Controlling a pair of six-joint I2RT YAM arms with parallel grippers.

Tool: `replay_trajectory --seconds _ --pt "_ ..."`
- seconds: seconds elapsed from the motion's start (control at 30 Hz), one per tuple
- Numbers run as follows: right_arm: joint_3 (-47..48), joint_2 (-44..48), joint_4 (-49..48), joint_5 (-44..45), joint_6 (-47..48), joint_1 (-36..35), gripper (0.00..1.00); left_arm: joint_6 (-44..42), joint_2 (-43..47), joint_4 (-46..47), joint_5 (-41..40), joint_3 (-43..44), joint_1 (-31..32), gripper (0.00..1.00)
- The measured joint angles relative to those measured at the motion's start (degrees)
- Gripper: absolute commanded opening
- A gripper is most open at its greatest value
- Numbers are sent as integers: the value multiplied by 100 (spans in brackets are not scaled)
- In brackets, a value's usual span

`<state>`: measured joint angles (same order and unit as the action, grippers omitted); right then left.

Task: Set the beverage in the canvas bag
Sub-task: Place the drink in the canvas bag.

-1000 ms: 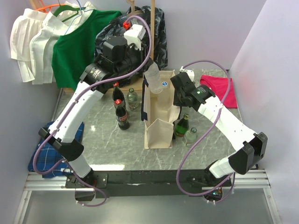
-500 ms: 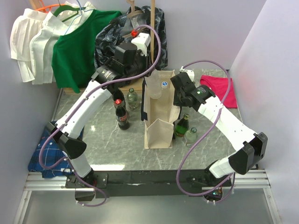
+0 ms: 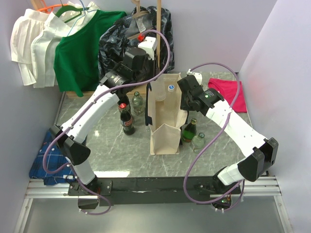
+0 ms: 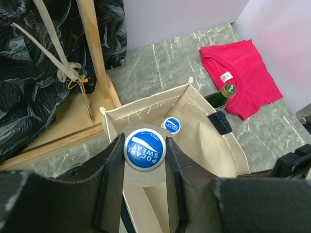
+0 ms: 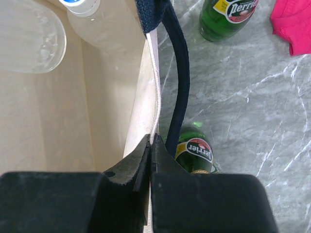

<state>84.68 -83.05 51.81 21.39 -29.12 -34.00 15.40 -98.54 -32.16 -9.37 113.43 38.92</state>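
The cream canvas bag (image 3: pixel 165 131) with navy handles stands mid-table. My left gripper (image 3: pixel 151 77) is above its open top, shut on the blue Pocari Sweat cap (image 4: pixel 145 149) of a clear bottle (image 3: pixel 160 95) that hangs inside the bag. The fingers (image 4: pixel 109 179) press both sides of the cap. A second blue-capped bottle (image 4: pixel 171 125) leans inside the bag (image 4: pixel 204 131) to the right of it. My right gripper (image 3: pixel 183 102) is shut on the bag's right rim (image 5: pixel 155 97), beside the navy handle (image 5: pixel 177 63). Both bottles show in the right wrist view: the held one (image 5: pixel 29 39) and the leaning one (image 5: pixel 104 29).
Green Perrier bottles (image 3: pixel 189 130) (image 5: pixel 228 14) and a clear glass bottle (image 3: pixel 199 141) stand right of the bag. Cola bottles (image 3: pixel 127 121) and a glass bottle (image 3: pixel 138 102) stand to its left. A red shirt (image 3: pixel 226 92), hanging clothes (image 3: pixel 82 48) and a wooden stand (image 4: pixel 95 53) lie behind.
My left gripper has lowered the bottle from above the bag's rim down into the bag, and the arm has shifted slightly toward the front. The right gripper has held still on the rim.
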Motion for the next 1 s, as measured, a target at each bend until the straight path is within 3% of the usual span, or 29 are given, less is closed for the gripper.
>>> replay_trajectory --seconds 1.0 --pt "0 4 -4 -4 2 0 0 -59 -450 647 -758 -675 184 1"
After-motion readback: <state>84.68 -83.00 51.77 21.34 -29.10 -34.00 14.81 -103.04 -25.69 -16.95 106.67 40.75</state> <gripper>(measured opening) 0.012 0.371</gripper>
